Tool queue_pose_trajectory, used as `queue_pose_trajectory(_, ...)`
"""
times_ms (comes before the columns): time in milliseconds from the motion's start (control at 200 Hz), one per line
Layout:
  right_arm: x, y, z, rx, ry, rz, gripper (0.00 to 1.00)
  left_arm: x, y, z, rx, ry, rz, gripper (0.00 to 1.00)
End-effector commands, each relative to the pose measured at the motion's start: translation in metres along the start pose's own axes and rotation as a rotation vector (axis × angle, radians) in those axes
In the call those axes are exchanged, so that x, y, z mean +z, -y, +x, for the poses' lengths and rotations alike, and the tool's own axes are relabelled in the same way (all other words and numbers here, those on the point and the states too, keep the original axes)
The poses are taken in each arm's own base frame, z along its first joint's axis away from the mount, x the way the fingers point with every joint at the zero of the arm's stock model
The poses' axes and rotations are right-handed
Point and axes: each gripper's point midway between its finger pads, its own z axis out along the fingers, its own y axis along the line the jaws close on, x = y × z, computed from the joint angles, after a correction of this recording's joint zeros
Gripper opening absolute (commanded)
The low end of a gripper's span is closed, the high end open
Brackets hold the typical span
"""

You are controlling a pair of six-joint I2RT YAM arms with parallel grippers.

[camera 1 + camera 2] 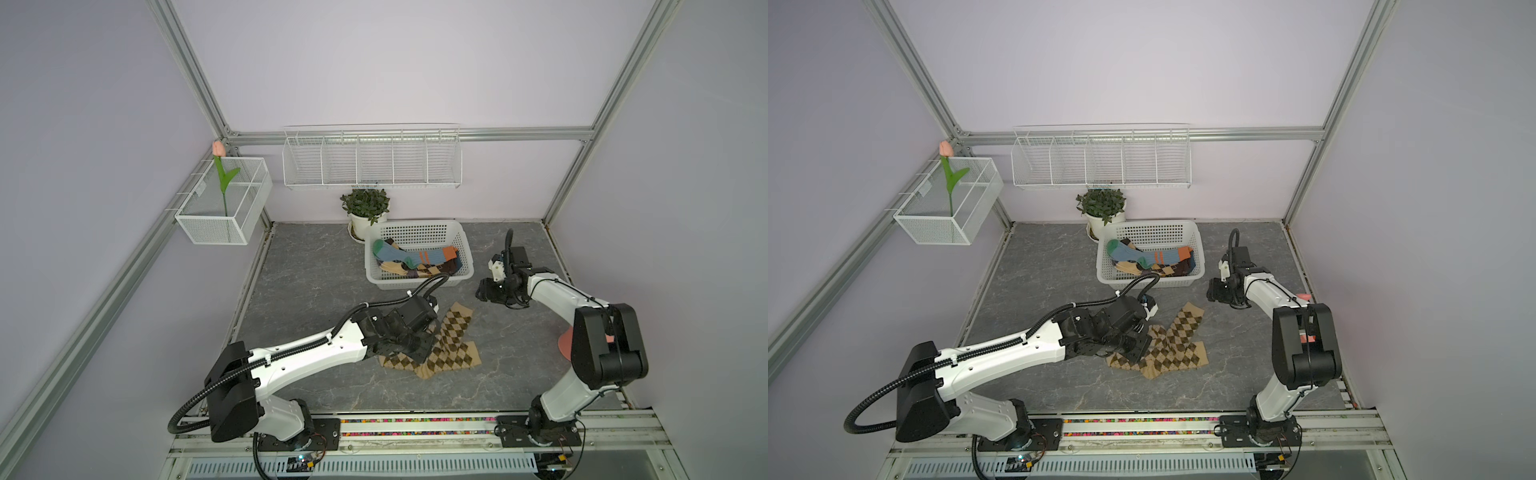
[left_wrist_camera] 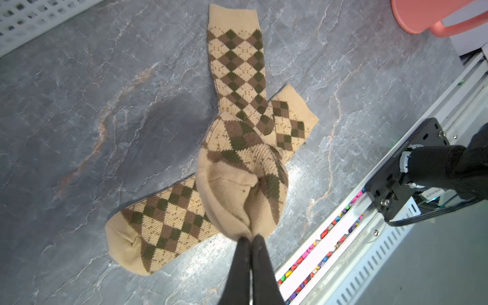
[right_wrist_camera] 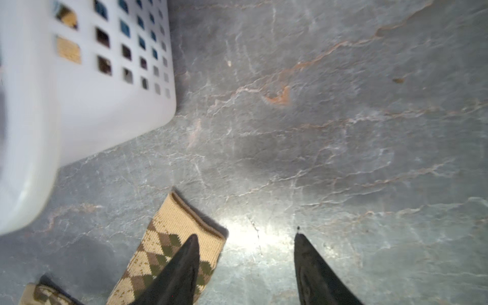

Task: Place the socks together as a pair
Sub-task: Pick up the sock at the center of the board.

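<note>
Two tan argyle socks lie crossed on the grey table. One tan argyle sock [image 2: 163, 219] [image 1: 451, 362] is flat. The other tan argyle sock [image 2: 236, 60] [image 1: 456, 324] lies over it, its foot end bunched and lifted. My left gripper [image 2: 250, 237] [image 1: 417, 353] is shut on that bunched foot end. My right gripper [image 3: 245, 236] [image 1: 482, 293] is open above bare table, holding nothing, one finger [image 3: 184, 261] over that sock's cuff [image 3: 182, 221]. More socks fill the white basket [image 1: 415, 230], a blue one with orange stripes [image 1: 419, 254] on top of argyle ones [image 1: 428, 271].
The basket wall [image 3: 92, 105] stands close beside my right gripper. A pink watering can [image 1: 564, 345] [image 2: 422, 15] sits behind the right arm. A potted plant [image 1: 365, 205] is behind the basket. A wire shelf [image 1: 370, 162] and a mesh box with a tulip [image 1: 224, 203] hang on the walls.
</note>
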Motion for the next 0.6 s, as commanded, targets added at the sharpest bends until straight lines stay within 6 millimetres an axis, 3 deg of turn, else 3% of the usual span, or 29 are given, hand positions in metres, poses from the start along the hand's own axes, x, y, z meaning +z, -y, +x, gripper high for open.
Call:
queue_pose_trajectory(0,0.008,-0.006,0.02,-0.025,-0.053,-0.021,0.6,0.019,-0.008,0.023,0.005,-0.086,-0.008,0.0)
queue_pose_trajectory(270,0.018,-0.034,0.037,-0.075,-0.044,-0.054,0.59,0.023,-0.01,0.023,0.01,-0.072,-0.008,0.0)
queue_pose_trajectory(595,0.044,-0.031,0.051,-0.096,-0.112,0.084,0.56,0.022,-0.012,0.026,0.006,-0.068,-0.007,0.0)
